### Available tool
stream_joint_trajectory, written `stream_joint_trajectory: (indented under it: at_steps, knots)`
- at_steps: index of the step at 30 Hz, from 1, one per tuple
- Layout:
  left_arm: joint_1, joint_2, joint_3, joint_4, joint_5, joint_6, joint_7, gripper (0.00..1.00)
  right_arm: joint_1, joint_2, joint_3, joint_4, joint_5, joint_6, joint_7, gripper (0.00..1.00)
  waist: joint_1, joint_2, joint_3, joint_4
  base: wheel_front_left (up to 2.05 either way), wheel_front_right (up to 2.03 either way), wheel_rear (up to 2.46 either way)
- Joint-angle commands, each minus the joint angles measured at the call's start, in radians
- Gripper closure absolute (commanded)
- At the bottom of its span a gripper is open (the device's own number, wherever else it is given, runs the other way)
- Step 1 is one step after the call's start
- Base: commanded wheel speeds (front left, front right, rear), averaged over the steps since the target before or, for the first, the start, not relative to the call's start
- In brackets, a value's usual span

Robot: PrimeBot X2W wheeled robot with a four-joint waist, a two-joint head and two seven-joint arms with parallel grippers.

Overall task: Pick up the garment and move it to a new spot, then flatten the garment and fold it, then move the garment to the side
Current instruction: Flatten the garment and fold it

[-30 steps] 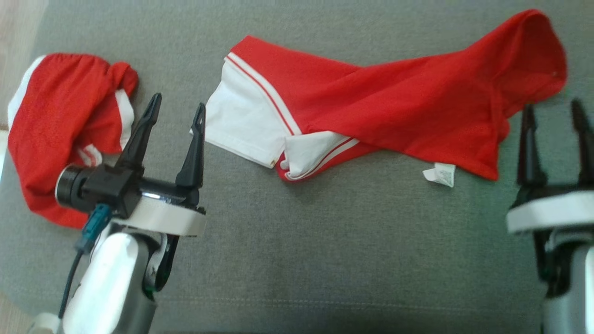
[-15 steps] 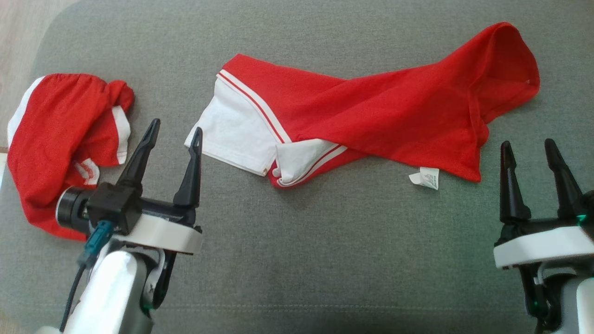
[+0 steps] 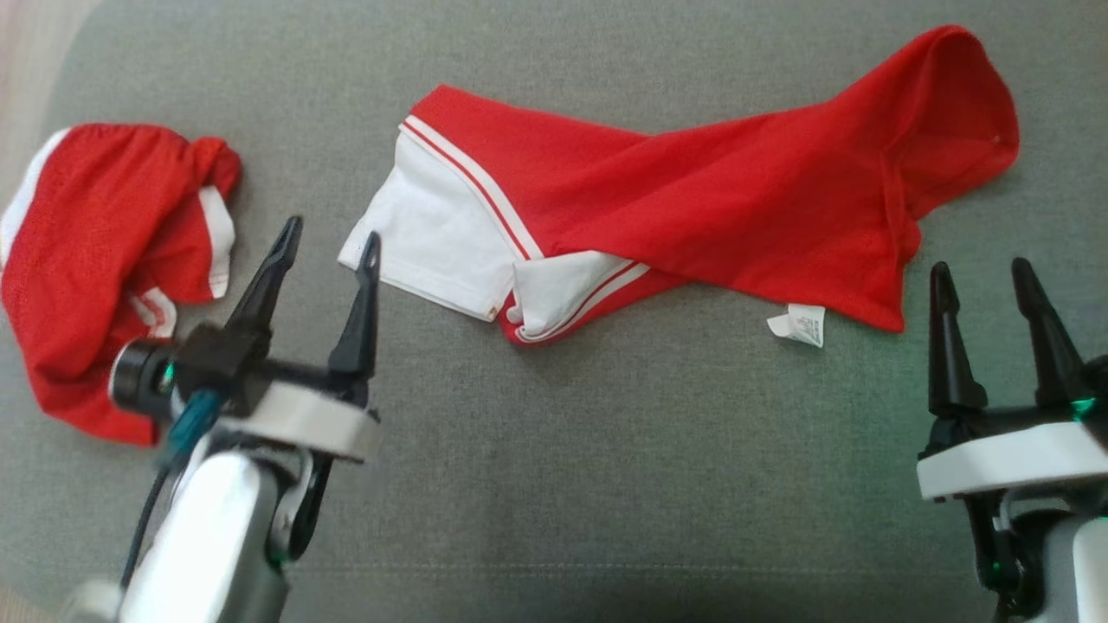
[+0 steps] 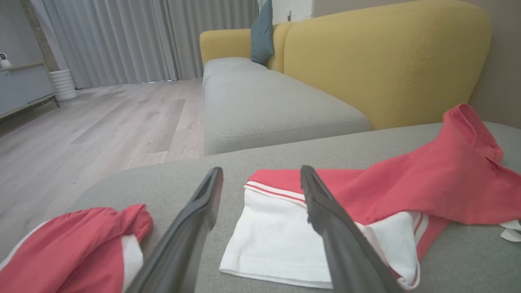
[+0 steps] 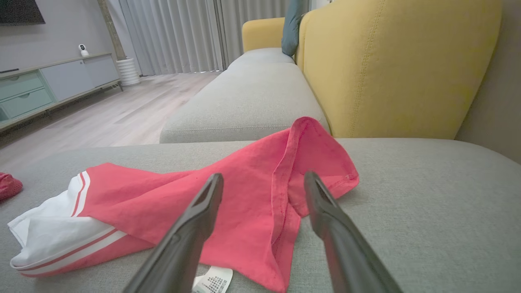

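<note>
The garment [image 3: 718, 208], red with a white striped sleeve end [image 3: 433, 242], lies crumpled and twisted across the grey cushion. My left gripper [image 3: 331, 234] is open and empty, hovering just left of the white sleeve end. In the left wrist view the left gripper [image 4: 260, 171] points at that white part [image 4: 272, 240]. My right gripper [image 3: 981, 268] is open and empty, near and just right of the garment's lower right corner. Seen from the right wrist, the right gripper [image 5: 263, 176] frames the garment's red hem [image 5: 285, 183].
A second red and white garment [image 3: 86, 260] lies bunched at the cushion's left edge. A white label [image 3: 801, 322] sticks out below the garment. The grey cushion [image 3: 606, 484] is bare in front. A yellow sofa back [image 4: 386, 61] and wooden floor [image 4: 101, 122] lie beyond.
The head camera has shifted, so the whole picture moved. The right gripper has drawn back from beside the garment's right edge. The left arm is blurred in motion. Both stay open.
</note>
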Motion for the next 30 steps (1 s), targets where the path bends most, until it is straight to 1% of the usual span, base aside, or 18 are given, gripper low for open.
stream_joint_trajectory:
  at_steps: [1, 5, 9, 12, 18, 25, 29, 30]
  knots:
    - [-0.077, 0.012, 0.024, -0.016, -0.006, -0.004, 0.01, 0.0, -0.023, -0.005, 0.03, -0.042, 0.009, -0.001, 0.0, 0.0, 0.0, 0.0, 0.016, -0.003, 0.0, 0.0, 0.0]
    - [-0.147, 0.002, 0.007, 0.08, -0.03, -0.034, 0.091, 0.0, -0.042, -0.005, 0.05, -0.04, 0.012, -0.001, 0.003, 0.0, 0.0, 0.0, 0.047, -0.021, 0.0, 0.0, 0.0]
    - [-0.193, -0.005, 0.016, 0.205, -0.082, -0.06, 0.171, 0.0, -0.055, -0.005, 0.057, -0.032, 0.018, -0.001, -0.002, 0.0, 0.0, 0.0, 0.073, -0.043, 0.0, 0.0, 0.0]
    - [-0.22, 0.003, 0.036, 0.316, -0.116, -0.061, 0.237, 0.0, -0.057, -0.005, 0.051, -0.027, 0.026, -0.001, -0.009, 0.0, 0.0, 0.0, 0.095, -0.059, 0.0, 0.0, 0.0]
    - [-0.255, 0.013, 0.048, 0.413, -0.123, -0.046, 0.244, 0.0, -0.062, -0.005, 0.049, -0.022, 0.032, -0.001, -0.014, 0.0, 0.0, 0.0, 0.114, -0.068, 0.0, 0.0, 0.0]
    - [-0.287, 0.013, 0.049, 0.477, -0.124, -0.031, 0.238, 0.0, -0.071, -0.005, 0.053, -0.01, 0.041, -0.001, -0.015, 0.0, 0.0, 0.0, 0.122, -0.069, 0.0, 0.0, 0.0]
    - [-0.298, 0.013, 0.047, 0.502, -0.13, -0.034, 0.238, 0.0, -0.072, -0.005, 0.052, -0.003, 0.047, -0.001, -0.014, 0.0, 0.0, 0.0, 0.119, -0.071, 0.0, 0.0, 0.0]
    - [-0.3, 0.013, 0.044, 0.506, -0.131, -0.037, 0.238, 0.03, -0.072, -0.005, 0.051, 0.0, 0.047, -0.001, -0.012, 0.0, 0.0, 0.0, 0.119, -0.071, 0.0, 0.0, 0.0]
